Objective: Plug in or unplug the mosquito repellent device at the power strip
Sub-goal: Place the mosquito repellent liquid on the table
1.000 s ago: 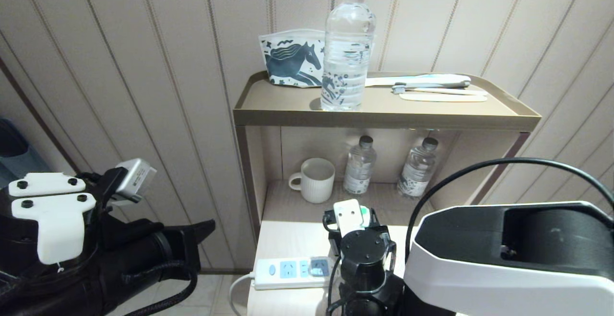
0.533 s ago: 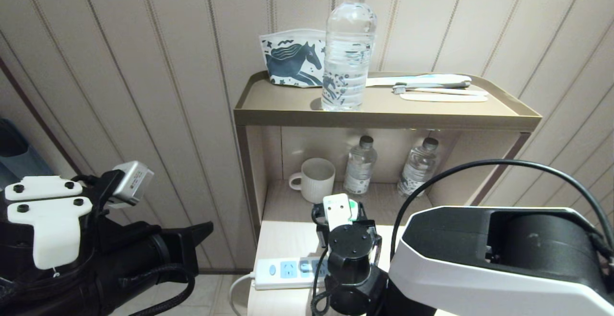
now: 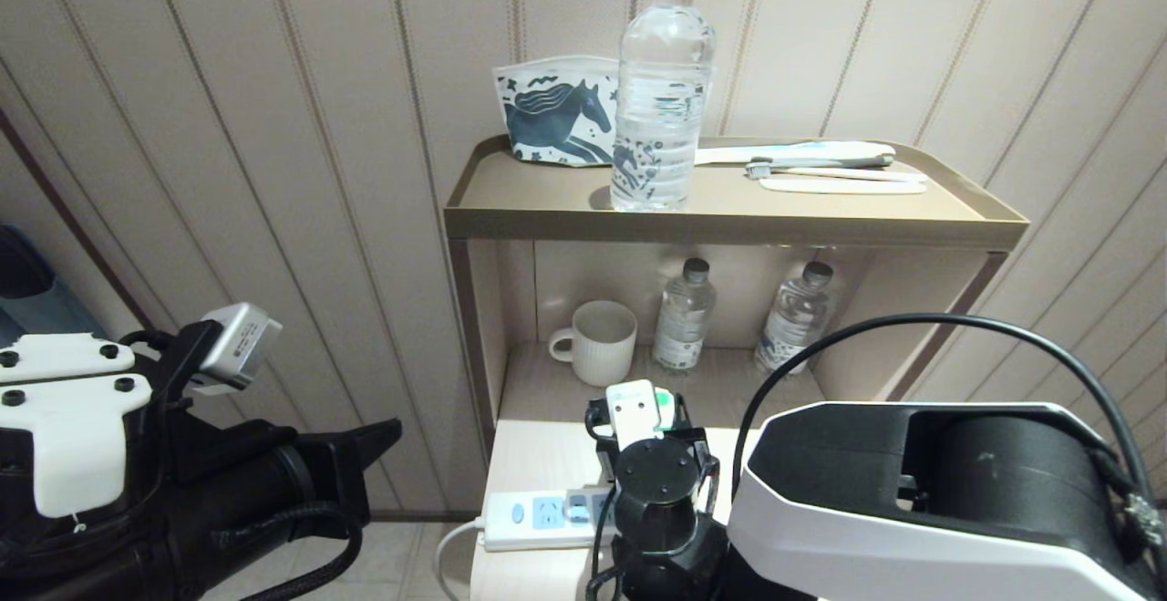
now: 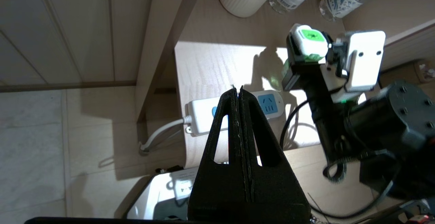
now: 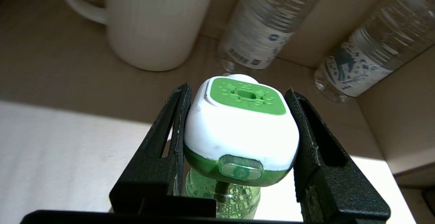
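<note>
The right gripper (image 5: 238, 142) has its two black fingers about half open, and they press on both sides of the white head of the mosquito repellent device (image 5: 242, 125), so the device is held between them. Its green top faces the mug (image 5: 149, 23) and the two small water bottles (image 5: 268, 20) at the back of the lower shelf, and its green liquid bottle hangs below the fingers. In the left wrist view the device (image 4: 308, 44) is in the air above the light wooden surface, not in any socket, and apart from the power strip (image 4: 204, 113). The left gripper (image 4: 240, 96) is at the left side, away from the shelf, with its fingers pressed together and nothing between them. It covers the middle of the power strip, so only one socket face is clear there. In the head view the right arm hides the right end of the strip (image 3: 538, 517), and the device (image 3: 638, 408) is mostly covered by the wrist.
</note>
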Robot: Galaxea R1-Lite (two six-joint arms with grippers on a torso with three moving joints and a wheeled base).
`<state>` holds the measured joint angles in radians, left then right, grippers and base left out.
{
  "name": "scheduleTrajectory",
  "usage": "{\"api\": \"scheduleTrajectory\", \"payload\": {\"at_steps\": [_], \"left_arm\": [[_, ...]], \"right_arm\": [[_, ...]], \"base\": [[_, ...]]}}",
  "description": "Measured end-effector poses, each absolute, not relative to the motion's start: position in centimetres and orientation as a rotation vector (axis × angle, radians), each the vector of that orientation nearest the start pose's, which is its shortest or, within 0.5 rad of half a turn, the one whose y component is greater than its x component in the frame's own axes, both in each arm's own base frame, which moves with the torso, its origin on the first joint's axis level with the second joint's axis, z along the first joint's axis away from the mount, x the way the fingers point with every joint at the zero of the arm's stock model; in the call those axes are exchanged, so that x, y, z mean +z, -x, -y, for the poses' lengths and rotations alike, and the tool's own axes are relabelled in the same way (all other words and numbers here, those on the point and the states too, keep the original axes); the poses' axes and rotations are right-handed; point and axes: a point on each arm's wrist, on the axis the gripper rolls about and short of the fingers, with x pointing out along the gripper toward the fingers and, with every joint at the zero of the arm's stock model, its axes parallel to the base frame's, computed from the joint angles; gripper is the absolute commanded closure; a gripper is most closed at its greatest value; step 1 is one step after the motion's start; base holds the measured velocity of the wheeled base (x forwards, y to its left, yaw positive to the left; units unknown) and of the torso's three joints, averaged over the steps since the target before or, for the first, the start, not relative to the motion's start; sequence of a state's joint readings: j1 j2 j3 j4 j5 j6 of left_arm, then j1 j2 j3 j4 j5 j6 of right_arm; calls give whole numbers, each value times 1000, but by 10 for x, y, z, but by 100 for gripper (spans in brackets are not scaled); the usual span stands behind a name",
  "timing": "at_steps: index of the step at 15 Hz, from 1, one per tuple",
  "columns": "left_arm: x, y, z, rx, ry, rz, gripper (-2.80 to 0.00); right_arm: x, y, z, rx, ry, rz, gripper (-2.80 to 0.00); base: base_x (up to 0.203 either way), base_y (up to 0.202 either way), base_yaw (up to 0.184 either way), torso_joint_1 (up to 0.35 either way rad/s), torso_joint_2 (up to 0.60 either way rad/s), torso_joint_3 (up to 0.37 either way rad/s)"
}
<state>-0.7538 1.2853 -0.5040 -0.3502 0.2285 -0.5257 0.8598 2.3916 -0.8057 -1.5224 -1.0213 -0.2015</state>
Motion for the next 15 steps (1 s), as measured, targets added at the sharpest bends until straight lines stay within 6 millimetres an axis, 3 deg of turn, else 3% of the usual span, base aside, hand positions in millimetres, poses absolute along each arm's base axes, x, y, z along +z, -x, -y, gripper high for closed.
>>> {"api": "scheduleTrajectory", "payload": {"at_steps": [7, 15], "left_arm": [[170, -140, 125, -394, 293, -531, 0], [167, -141, 125, -389, 286, -544, 0]], "right_arm": [[1, -288, -253, -249, 286, -102, 0], [-6, -276, -235, -287, 295, -147, 0]], "base": [[0, 0, 0, 0, 0, 0], [0, 0, 0, 0, 0, 0]]}}
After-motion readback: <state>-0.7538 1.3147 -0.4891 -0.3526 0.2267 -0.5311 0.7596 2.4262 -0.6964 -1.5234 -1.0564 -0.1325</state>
